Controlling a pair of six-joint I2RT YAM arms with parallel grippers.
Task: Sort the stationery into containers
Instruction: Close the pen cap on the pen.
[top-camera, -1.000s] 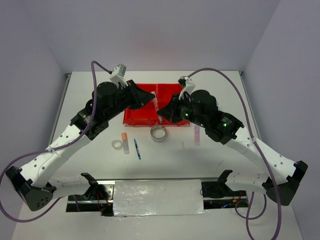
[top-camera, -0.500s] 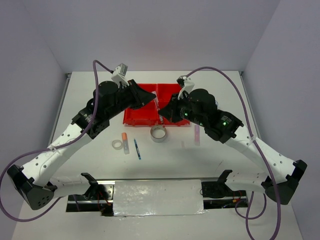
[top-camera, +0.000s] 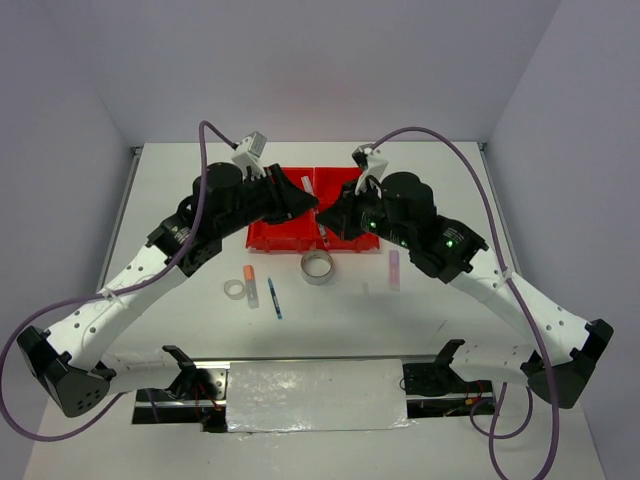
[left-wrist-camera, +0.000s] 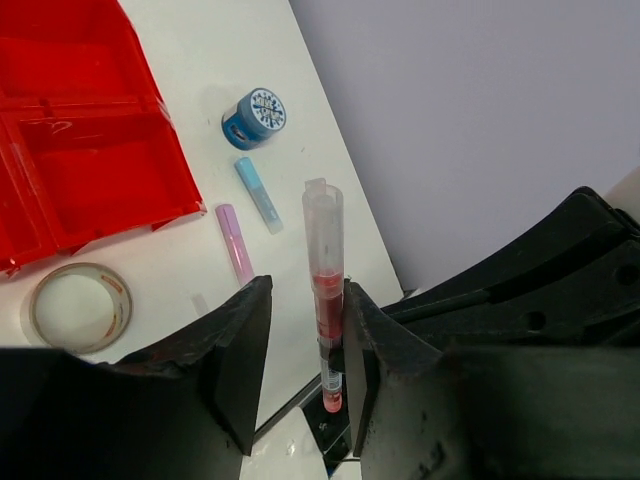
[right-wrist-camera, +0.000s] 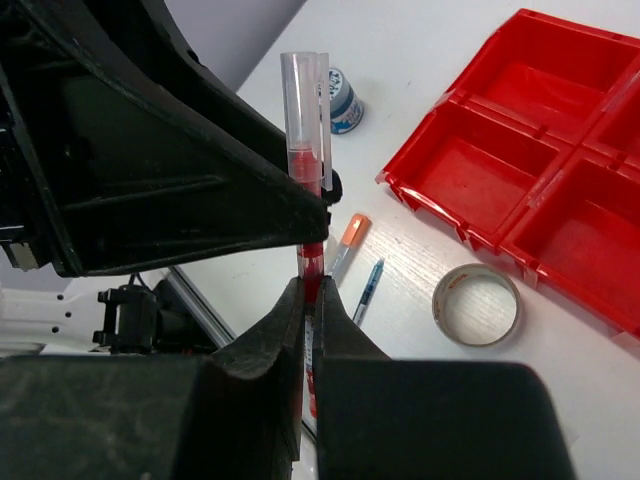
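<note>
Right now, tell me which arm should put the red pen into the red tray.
Right, probably. The right gripper is shut on the red pen at its lower end, while the left gripper has its jaws open either side of it. The red tray lies close by.

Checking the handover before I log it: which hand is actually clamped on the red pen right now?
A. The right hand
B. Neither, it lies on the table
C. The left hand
A: in its wrist view the right hand is pinched shut on the lower end of the red pen, while the left hand has its jaws apart, with a gap showing beside the pen.
</note>
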